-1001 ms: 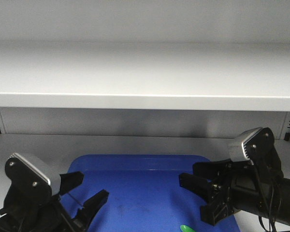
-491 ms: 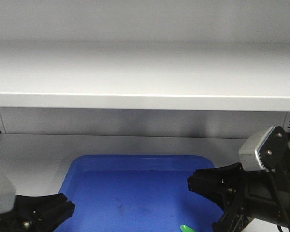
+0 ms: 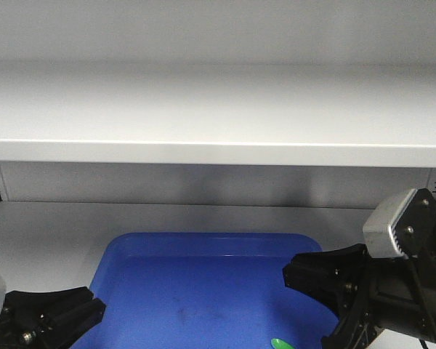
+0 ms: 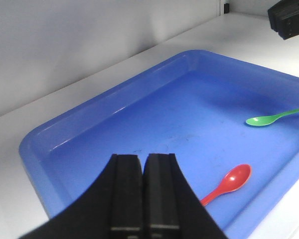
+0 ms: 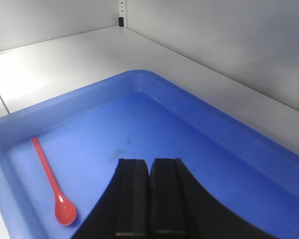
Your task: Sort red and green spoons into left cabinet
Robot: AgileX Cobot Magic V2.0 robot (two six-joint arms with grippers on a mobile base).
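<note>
Both my grippers are closed on nothing: my left gripper (image 4: 143, 191) shows its two jaws pressed flat together, and my right gripper (image 5: 149, 196) looks the same. Both spoons have already been put in the tray.

From my left wrist, the red spoon (image 4: 228, 182) lies ahead and to the right of my fingertips, on the floor of the blue tray (image 4: 55, 134), bowl pointing away. The green spoon (image 4: 274, 117) is farther off to the right, near the tray's far side, apart from the red one. From my right wrist, only the red spoon (image 5: 51, 183) shows, well off to my left, near the tray wall.

The risks, as I judge them: if a spoon had to be moved again, I must open before descending, or shut jaws will shove a spoon along the slick floor. The handles are thin and lie flat, so a shallow pinch may slip off. The cabinet shelf (image 3: 218, 149) hangs low overhead; lifting steeply could knock my wrist against it.
</note>
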